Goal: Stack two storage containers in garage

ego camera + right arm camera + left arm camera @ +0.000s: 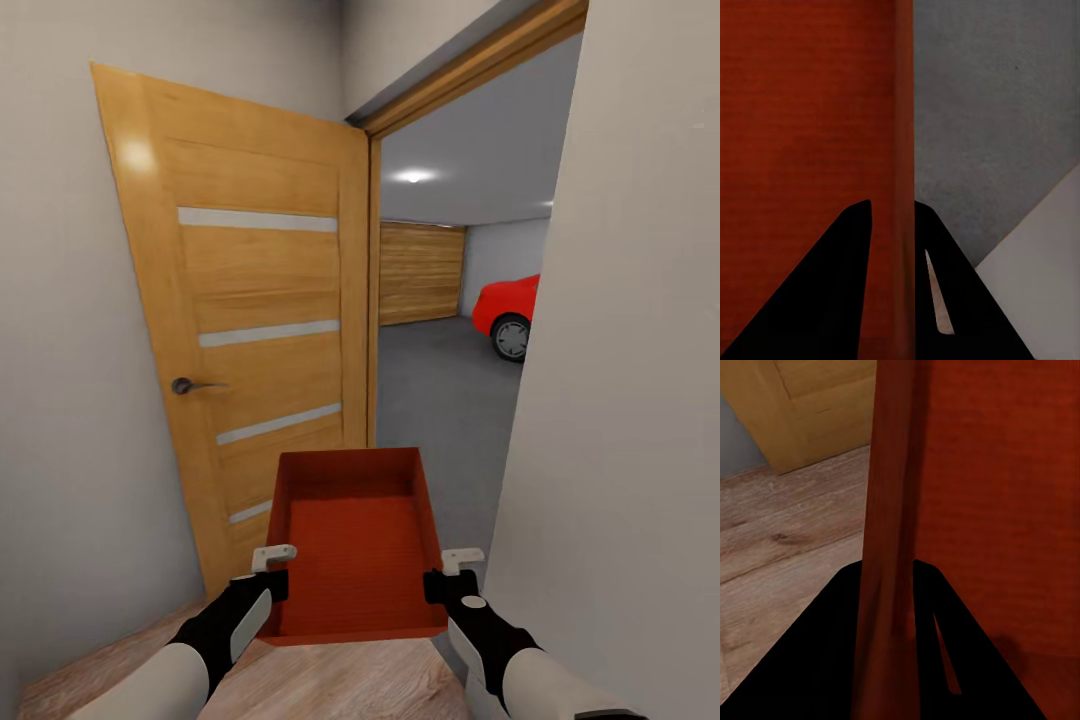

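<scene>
I carry one orange-red storage container (355,545) in front of me, level, at the garage doorway. My left gripper (268,580) is shut on its left wall (889,510), and my right gripper (445,578) is shut on its right wall (902,150). Both wrist views show the thin wall pinched between dark fingers (832,637) (840,277). Ahead, through the opening, lies the garage with its dark grey floor (440,390). The second container is out of view.
An open light wooden door (250,330) with frosted strips stands at the left of the doorway. A white wall (630,400) edges the right side. Inside the garage are a red car (512,310) and a wooden panel door (420,272). Wood plank floor (300,685) lies under me.
</scene>
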Controlling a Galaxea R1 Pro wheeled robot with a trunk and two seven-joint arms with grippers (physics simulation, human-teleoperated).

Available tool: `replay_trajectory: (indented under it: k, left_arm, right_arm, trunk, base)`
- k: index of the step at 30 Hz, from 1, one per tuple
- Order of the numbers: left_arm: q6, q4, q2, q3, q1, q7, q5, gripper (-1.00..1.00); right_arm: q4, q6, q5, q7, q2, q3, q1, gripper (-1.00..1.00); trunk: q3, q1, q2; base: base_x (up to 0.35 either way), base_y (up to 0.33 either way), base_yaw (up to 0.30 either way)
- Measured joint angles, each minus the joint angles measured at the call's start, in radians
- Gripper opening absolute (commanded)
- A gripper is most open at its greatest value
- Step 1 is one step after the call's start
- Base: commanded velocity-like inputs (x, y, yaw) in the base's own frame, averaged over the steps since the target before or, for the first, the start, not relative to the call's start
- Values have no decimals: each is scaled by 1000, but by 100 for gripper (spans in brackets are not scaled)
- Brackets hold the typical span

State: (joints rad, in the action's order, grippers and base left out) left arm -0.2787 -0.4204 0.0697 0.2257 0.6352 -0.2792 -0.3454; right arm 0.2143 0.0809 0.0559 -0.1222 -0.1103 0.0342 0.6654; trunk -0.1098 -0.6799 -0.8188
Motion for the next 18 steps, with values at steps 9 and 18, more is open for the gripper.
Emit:
replay_trajectory:
  k: [9, 18]
  left_arm:
    - [0, 1, -12, -3, 0, 18, 2, -100]
    - [4, 3, 3, 1, 0, -4, -2, -100]
  right_arm:
    - [0, 0, 0, -17, -12, 4, 0, -100]
    - [0, 0, 0, 4, 3, 1, 0, -100]
  trunk:
    - [0, 0, 0]
    - [0, 0, 0]
  base:
    - [9, 6, 0]
    - [192, 186, -12]
